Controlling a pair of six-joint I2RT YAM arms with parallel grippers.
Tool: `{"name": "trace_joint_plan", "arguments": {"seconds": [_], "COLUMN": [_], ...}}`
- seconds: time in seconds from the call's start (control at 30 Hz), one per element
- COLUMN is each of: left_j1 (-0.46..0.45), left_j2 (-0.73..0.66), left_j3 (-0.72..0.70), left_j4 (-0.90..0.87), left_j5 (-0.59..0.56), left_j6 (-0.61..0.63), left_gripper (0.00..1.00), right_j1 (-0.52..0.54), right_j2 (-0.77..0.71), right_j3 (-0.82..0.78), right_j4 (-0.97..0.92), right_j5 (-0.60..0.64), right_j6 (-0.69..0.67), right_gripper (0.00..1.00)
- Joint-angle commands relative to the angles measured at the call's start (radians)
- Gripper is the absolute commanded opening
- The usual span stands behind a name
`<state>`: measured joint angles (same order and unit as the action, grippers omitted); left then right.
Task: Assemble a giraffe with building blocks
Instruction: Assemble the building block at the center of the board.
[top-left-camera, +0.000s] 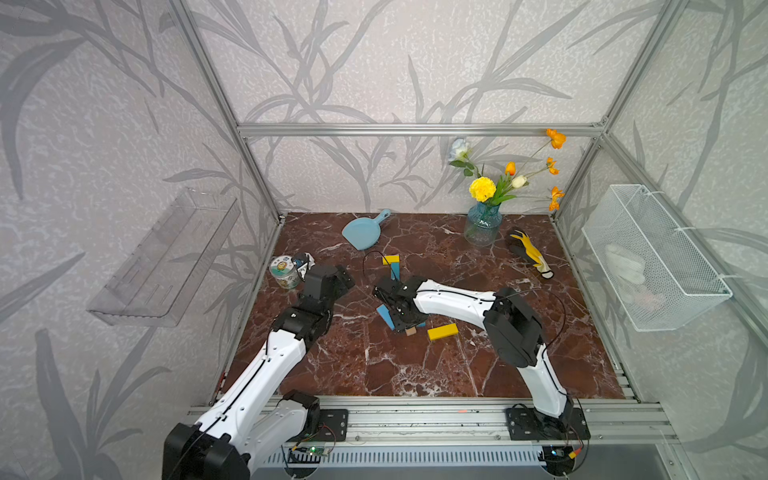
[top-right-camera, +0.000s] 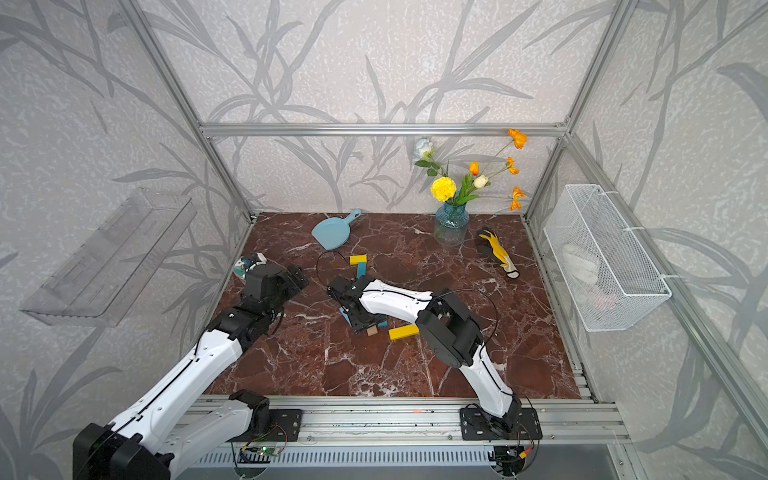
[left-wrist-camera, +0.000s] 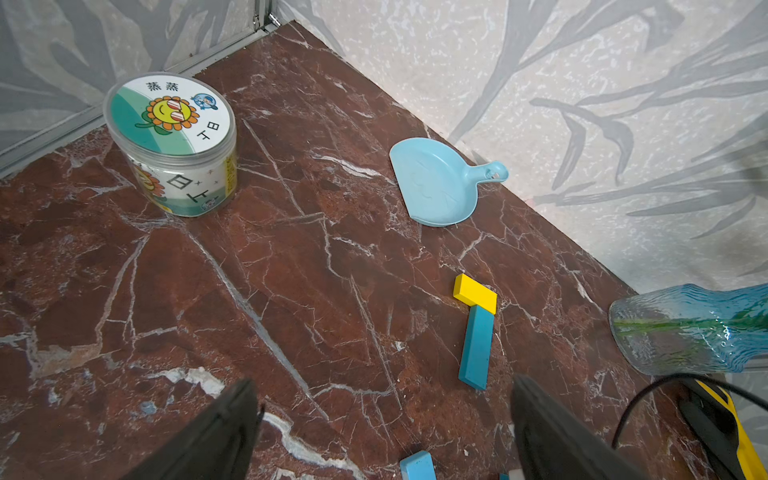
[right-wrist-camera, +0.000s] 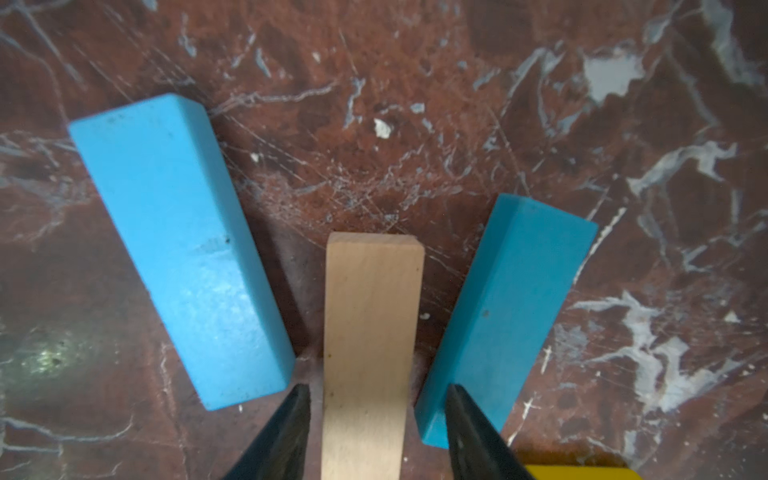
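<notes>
Two pieces of the giraffe lie joined at mid-table: a short yellow block (top-left-camera: 391, 260) (left-wrist-camera: 475, 293) with a teal bar (top-left-camera: 394, 272) (left-wrist-camera: 477, 347) running from it toward me. My right gripper (right-wrist-camera: 376, 390) points down over a tan block (right-wrist-camera: 370, 324). Its jaws straddle the block's long sides, with a thin strip of table showing on each side. A light-blue block (right-wrist-camera: 178, 249) and another teal block (right-wrist-camera: 503, 316) flank the tan one. A longer yellow block (top-left-camera: 442, 331) lies just right of them. My left gripper (left-wrist-camera: 384, 380) hovers wide open and empty at the left.
A pale-blue dustpan (top-left-camera: 363, 232) and a glass vase of flowers (top-left-camera: 482, 226) stand at the back. A round printed tub (top-left-camera: 284, 272) sits by the left wall, close to my left wrist. A yellow-and-black glove (top-left-camera: 530, 253) lies at the right. A wire basket (top-left-camera: 652, 257) hangs on the right wall.
</notes>
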<state>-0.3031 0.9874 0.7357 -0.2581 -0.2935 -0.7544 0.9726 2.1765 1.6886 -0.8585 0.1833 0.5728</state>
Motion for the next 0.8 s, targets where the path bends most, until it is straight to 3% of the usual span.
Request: {"name": "trace_joint_plan", "arguments": {"seconds": [0.0, 0.17, 0.57, 0.77], "left_j1": [-0.004, -0.004, -0.003, -0.004], "left_j2": [-0.008, -0.006, -0.006, -0.005], "left_j3": [0.001, 0.000, 0.001, 0.001], "left_j4": [-0.006, -0.002, -0.004, -0.003], "left_j5": [-0.009, -0.010, -0.010, -0.007], "left_j6": [0.014, 0.013, 0.015, 0.013], "left_gripper": [0.95, 0.95, 0.95, 0.95], "right_j1": [0.002, 0.004, 0.018, 0.018], "right_j2": [0.035, 0.044, 0.084, 0.088], "right_j3": [0.012, 0.026, 0.070, 0.082], "right_j4": [-0.001, 0.003, -0.029, -0.036], "right_j5": [-0.011, -0.027, -0.005, 0.019], "right_j6": [0.010, 0.008, 0.016, 0.038], "right_gripper": [0.53, 0.48, 0.48, 0.39]}}
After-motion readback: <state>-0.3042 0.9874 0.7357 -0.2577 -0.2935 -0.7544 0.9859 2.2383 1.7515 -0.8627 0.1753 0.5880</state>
